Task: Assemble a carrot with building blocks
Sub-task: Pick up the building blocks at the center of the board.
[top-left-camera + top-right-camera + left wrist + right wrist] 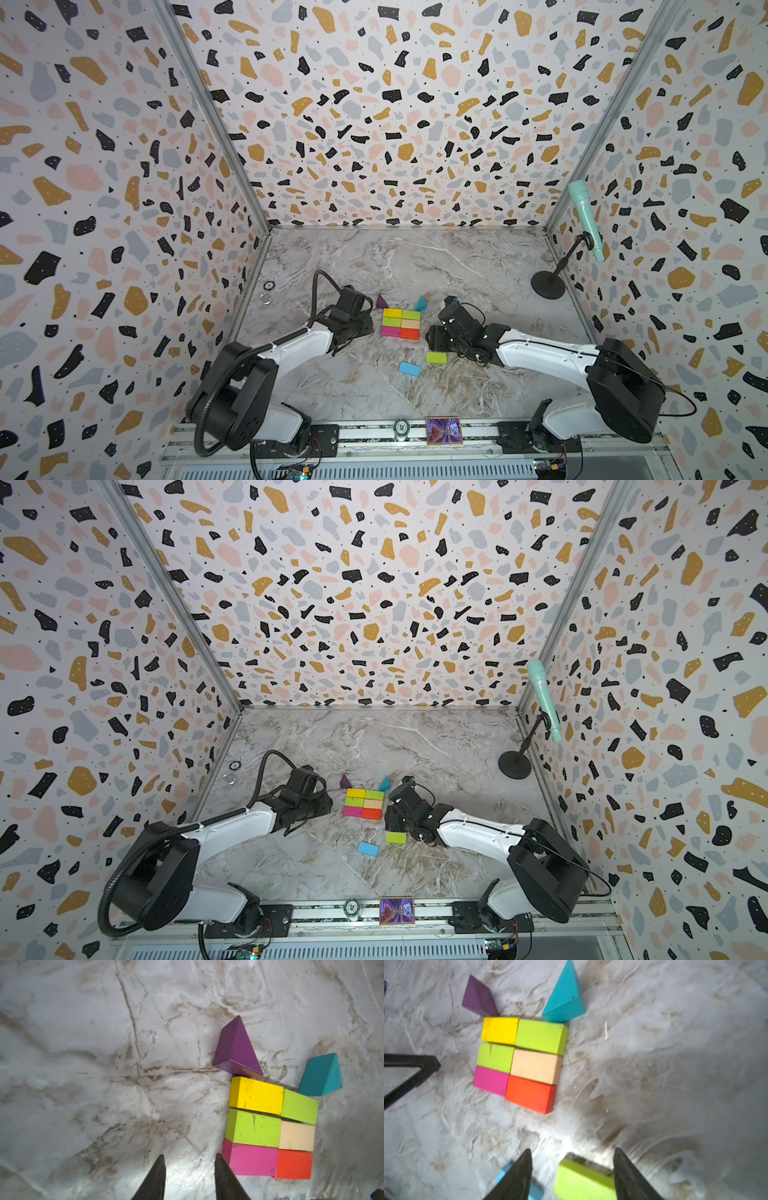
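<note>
Carrot (401, 323) sits mid-desk (415, 266): 3 rows of 2 bricks, purple wedge (381, 301) & teal wedge (421, 303) at its far end. Lime brick (436, 357) & blue brick (409, 368) lie loose nearby. Left end effector (189, 1156) spread, empty, beside carrot; right end effector (573, 1150) spread above lime brick, not pinching.

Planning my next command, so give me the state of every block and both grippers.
Carrot: three two-brick rows laid, tip missing.
Purple wedge: touching yellow brick.
Teal wedge: touching top green brick.
Loose lime brick: flat, unattached.
Blue brick: flat, unattached.
Left gripper: open, empty.
Right gripper: open, framing loose lime brick.
</note>
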